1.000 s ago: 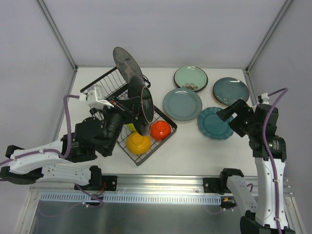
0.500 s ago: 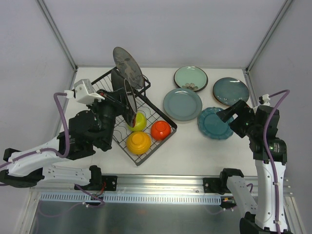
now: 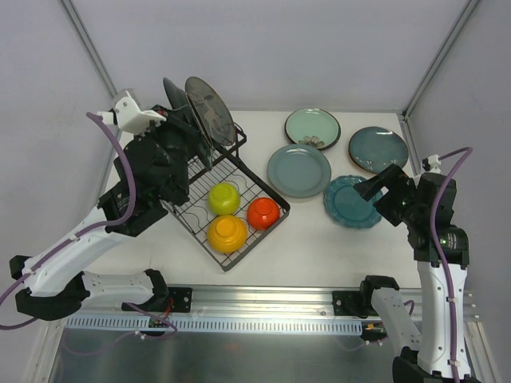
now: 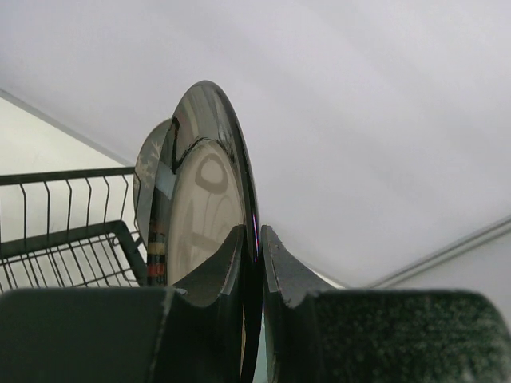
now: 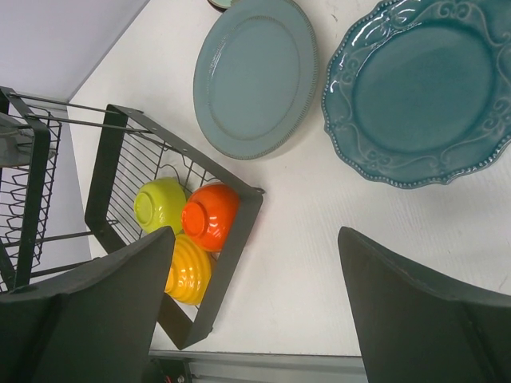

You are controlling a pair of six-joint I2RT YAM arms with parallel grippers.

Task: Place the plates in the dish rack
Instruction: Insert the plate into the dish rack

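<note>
My left gripper [image 4: 251, 231] is shut on the rim of a dark plate [image 4: 215, 159] held on edge. In the top view the gripper [image 3: 182, 128] holds this plate [image 3: 174, 96] over the raised back section of the black dish rack [image 3: 257, 239], close beside a dark patterned plate [image 3: 209, 108] standing there. Whether the held plate sits in a slot is hidden. My right gripper [image 3: 375, 191] is open and empty, above the table beside the scalloped teal plate [image 3: 351, 201]. The mint green [image 3: 312, 128], grey-blue [image 3: 299, 170] and dark teal [image 3: 378, 148] plates lie flat on the table.
A yellow-green bowl [image 3: 224, 197], an orange-red bowl [image 3: 263, 212] and a yellow bowl [image 3: 227, 232] sit upside down in the rack's lower basket. The right wrist view shows the rack wall [image 5: 231, 255], the grey-blue plate [image 5: 255, 76] and the scalloped plate [image 5: 423, 96]. Walls enclose the table's far and side edges.
My left arm has carried the dark plate from over the lower basket up and back to the raised section, beside the standing plate. The right arm has barely moved.
</note>
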